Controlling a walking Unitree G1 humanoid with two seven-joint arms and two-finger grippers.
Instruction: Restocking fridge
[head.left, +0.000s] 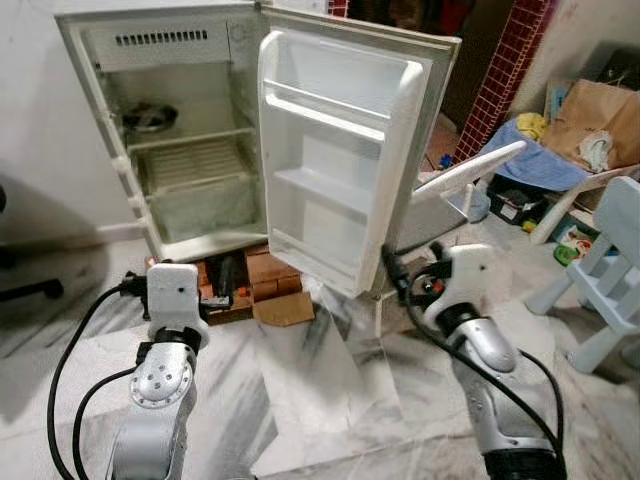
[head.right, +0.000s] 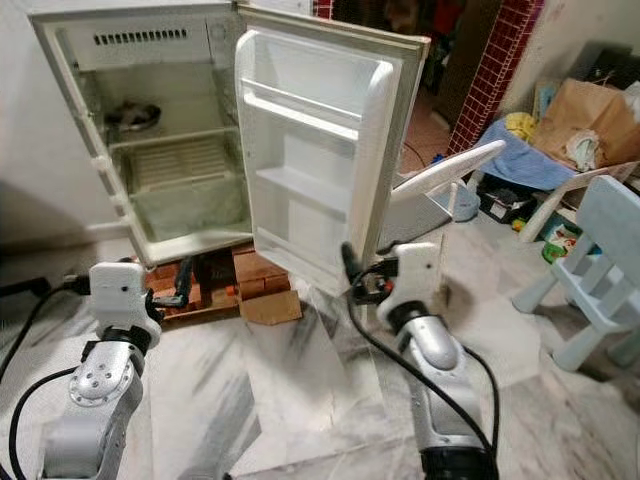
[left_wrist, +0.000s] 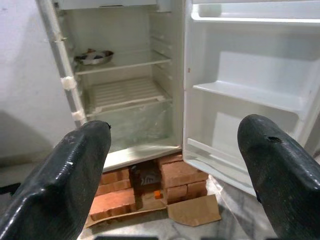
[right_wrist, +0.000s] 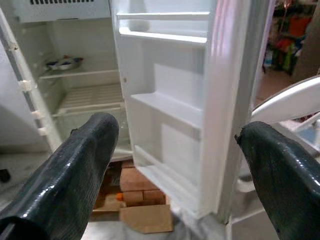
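A small white fridge (head.left: 190, 150) stands open on a stack of bricks (head.left: 270, 275). Its door (head.left: 340, 150) is swung out to the right, and the door shelves (right_wrist: 170, 107) are bare. A metal bowl (left_wrist: 93, 56) sits on the upper wire shelf; the crisper below looks empty. My left gripper (left_wrist: 175, 140) is open and holds nothing, low in front of the fridge cabinet. My right gripper (right_wrist: 175, 135) is also open and holds nothing, facing the inner side of the door near its outer edge.
A flat piece of cardboard (head.left: 283, 308) lies on the marble floor by the bricks. To the right are a tipped white plastic chair (head.left: 470, 175), a light blue child's chair (head.left: 610, 270), a blue cloth (head.left: 530, 165) and a brown paper bag (head.left: 595, 120). Black cables (head.left: 70, 350) trail from both arms.
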